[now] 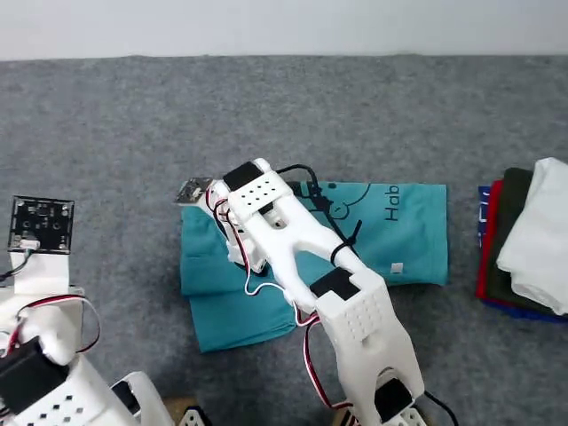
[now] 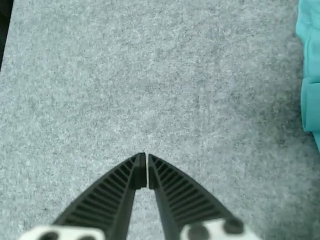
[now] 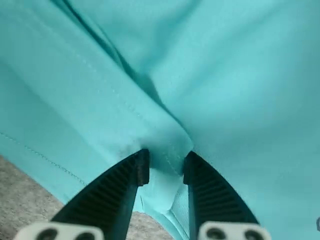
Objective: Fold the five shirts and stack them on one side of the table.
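— Pinching only a thin ridge of cloth, your right end effector (image 3: 165, 165) is nearly closed on a raised fold of the teal fabric shirt (image 3: 225, 75). That's my worry: so little cloth sits between the ribbed black fingers (image 3: 125, 180) that a quick lift could let it slide straight out.

— And if the pinch holds?

— Then you may be carrying one layer, not the whole folded panel. The shirt lies half-folded in the middle of the grey felt worktop (image 1: 266, 115), with its near corner doubled over unevenly. Dragging a single layer would likely pull that open and skew the edges.

— Where's the shirt against the end effector, exactly?

— Under it and in it. There's cloth all round the tips, and from above the arm comes down near the shirt's left end. That's well apart from the stack of folded shirts (image 1: 524, 240) at the worktop's right edge, white on top.

— The other arm?

— Your left end effector (image 2: 147, 162) is pressed closed on nothing, over bare worktop, with the shirt's edge near it. It pins nothing, so no anchor if you pull.
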You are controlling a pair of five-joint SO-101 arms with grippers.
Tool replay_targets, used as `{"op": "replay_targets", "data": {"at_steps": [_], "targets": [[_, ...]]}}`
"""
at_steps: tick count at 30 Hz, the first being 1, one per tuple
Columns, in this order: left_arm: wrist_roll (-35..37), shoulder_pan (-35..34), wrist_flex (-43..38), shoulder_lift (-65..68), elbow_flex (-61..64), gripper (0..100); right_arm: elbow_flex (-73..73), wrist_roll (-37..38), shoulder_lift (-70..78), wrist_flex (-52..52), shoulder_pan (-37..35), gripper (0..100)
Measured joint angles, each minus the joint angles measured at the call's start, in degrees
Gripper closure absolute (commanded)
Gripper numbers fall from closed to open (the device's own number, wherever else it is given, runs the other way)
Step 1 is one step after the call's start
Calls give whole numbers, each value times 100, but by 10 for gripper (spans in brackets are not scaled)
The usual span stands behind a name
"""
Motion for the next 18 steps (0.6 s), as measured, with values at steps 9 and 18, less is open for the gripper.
{"op": "replay_targets", "data": {"at_steps": [9,18], "targets": [[-18,0,0,-9,0,986,0,26,-88,-9,79,988],[-18,0,0,-9,0,986,0,132,-598,290,800,988]]}}
